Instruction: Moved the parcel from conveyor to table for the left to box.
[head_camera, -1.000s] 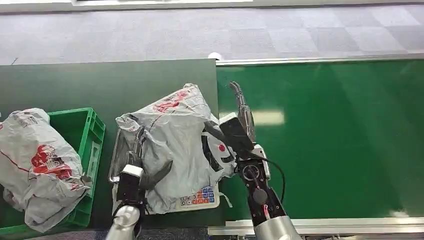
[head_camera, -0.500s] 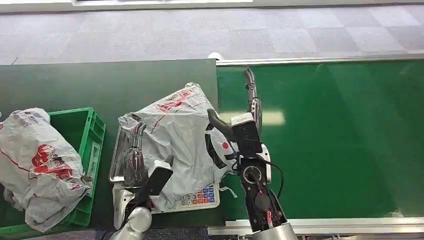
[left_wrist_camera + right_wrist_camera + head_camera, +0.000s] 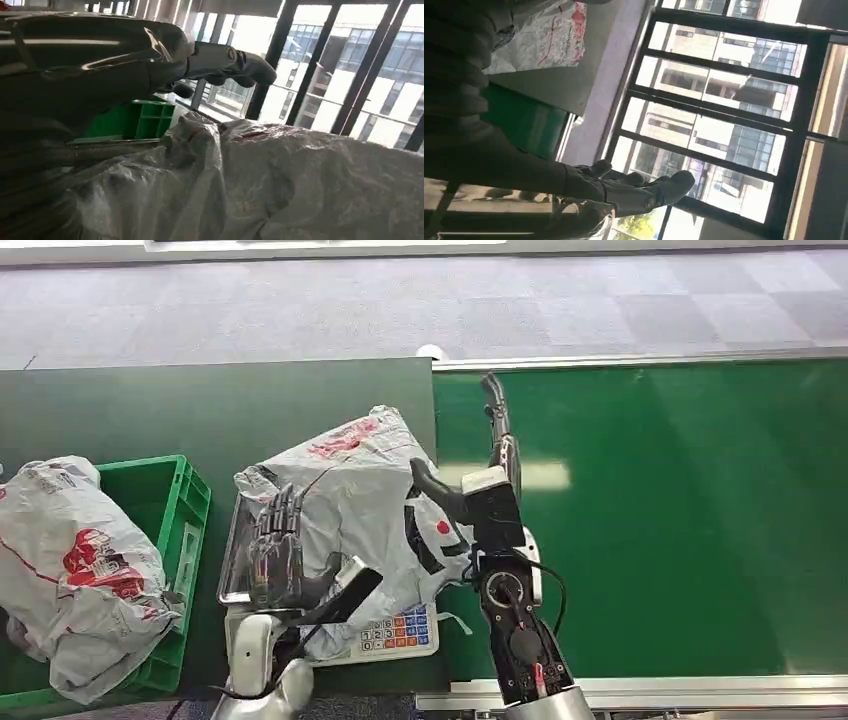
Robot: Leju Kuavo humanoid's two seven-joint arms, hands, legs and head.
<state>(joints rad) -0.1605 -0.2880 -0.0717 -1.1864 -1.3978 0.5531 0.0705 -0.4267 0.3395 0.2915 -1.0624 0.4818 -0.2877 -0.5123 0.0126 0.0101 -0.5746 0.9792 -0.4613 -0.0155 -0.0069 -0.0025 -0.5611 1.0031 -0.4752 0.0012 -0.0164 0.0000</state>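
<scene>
We note both hands empty, fingers spread: left hand (image 3: 277, 552) hovering over the crumpled grey plastic parcel (image 3: 350, 505), right hand (image 3: 487, 472) just beside it.

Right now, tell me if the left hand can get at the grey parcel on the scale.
Probably yes. The left hand hovers open over the parcel near its left edge, nothing between them. The right hand is off it, over the conveyor.

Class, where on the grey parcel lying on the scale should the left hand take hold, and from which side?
Probably the crumpled left edge of the grey parcel, coming from above on the crate side. The left hand hovers there, open, and the loose folds give something to bunch; the right hand occupies the conveyor side.
</scene>
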